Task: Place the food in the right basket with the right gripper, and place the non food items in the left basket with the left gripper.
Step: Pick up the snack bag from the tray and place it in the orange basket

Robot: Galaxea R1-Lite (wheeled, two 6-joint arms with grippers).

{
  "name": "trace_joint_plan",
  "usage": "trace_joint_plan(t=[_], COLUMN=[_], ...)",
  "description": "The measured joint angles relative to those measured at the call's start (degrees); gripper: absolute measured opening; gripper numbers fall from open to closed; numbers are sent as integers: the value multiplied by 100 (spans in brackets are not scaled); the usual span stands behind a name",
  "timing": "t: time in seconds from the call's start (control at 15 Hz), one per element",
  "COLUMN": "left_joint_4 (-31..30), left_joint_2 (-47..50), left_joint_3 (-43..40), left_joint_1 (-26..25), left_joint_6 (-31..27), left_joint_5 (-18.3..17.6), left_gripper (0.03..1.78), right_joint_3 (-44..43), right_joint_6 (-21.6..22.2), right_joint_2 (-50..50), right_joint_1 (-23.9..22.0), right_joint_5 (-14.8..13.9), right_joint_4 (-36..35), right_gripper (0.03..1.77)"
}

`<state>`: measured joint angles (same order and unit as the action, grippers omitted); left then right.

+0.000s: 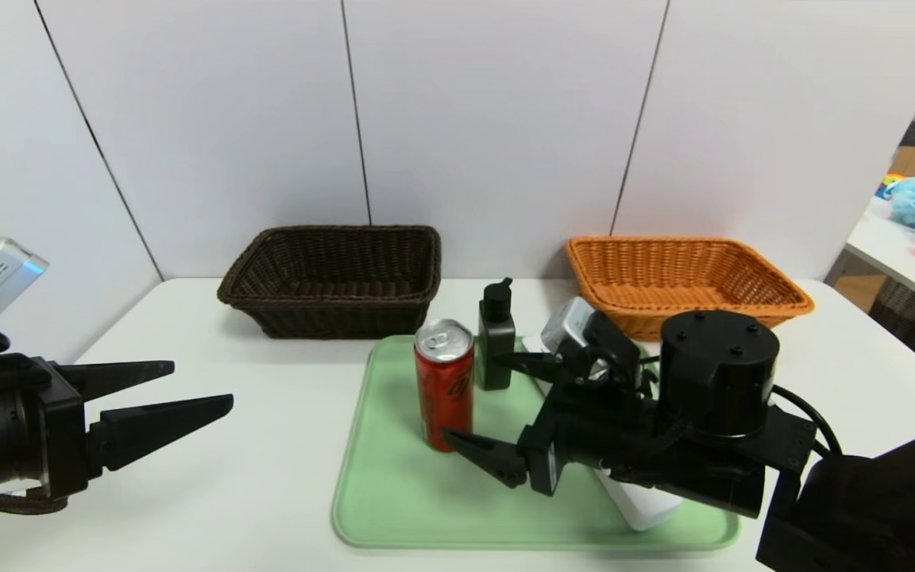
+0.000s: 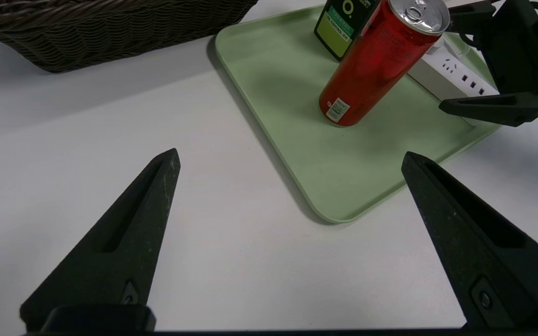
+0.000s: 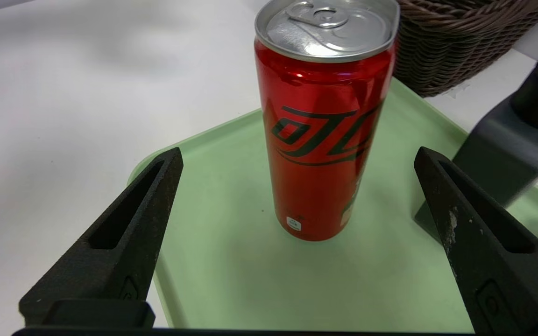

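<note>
While the red can (image 1: 445,384) stands upright on the pale green tray (image 1: 394,492), near the tray's left side, we have our right gripper (image 1: 489,401) level with it and just to its right, fingers spread wide and pointing at it. From the right wrist the can sits squarely in line between the two open fingers (image 3: 124,242), though not yet between them and untouched. Just behind the can and slightly to its right stands the dark pump bottle (image 1: 496,334), also upright on the tray. Our white power strip (image 2: 453,74) lies on the tray to the right of the can, mostly hidden beneath the right arm in the head view; its cord we cannot make out. At the back of the white table (image 1: 251,477) the dark brown basket (image 1: 334,280) sits to the left and the orange basket (image 1: 684,282) to the right, both seemingly empty, though their floors are only partly visible. Our left gripper (image 1: 187,397) hovers over bare table well left of the tray, fingers parted and holding nothing.
</note>
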<state>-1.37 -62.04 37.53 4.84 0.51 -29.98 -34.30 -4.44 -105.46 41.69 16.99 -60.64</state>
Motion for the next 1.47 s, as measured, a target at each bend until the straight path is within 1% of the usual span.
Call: trace_joint_plan(t=[0.33, 0.53, 0.73, 0.87, 1.0, 1.47], left_joint_4=[-1, -1, -1, 0, 0, 5], left_joint_2=[2, 9, 9, 9, 9, 9], left_joint_3=[0, 0, -9, -22, -27, -68], left_joint_1=[0, 0, 0, 0, 0, 0], left_joint_6=[-2, -2, 0, 4, 9, 9], left_joint_5=[7, 7, 10, 10, 10, 10], left_gripper=[169, 169, 169, 169, 169, 169], right_joint_3=[-453, -712, -880, -976, -1076, -1310], right_joint_6=[1, -11, 1, 22, 43, 34], right_joint_2=[-438, -705, -1047, -1259, -1386, -1587], right_joint_1=[59, 48, 48, 59, 69, 73], right_joint_5=[-7, -140, -143, -254, -313, -330], right_joint_4=[-9, -35, -389, -614, -625, -621], right_gripper=[171, 171, 171, 171, 171, 171])
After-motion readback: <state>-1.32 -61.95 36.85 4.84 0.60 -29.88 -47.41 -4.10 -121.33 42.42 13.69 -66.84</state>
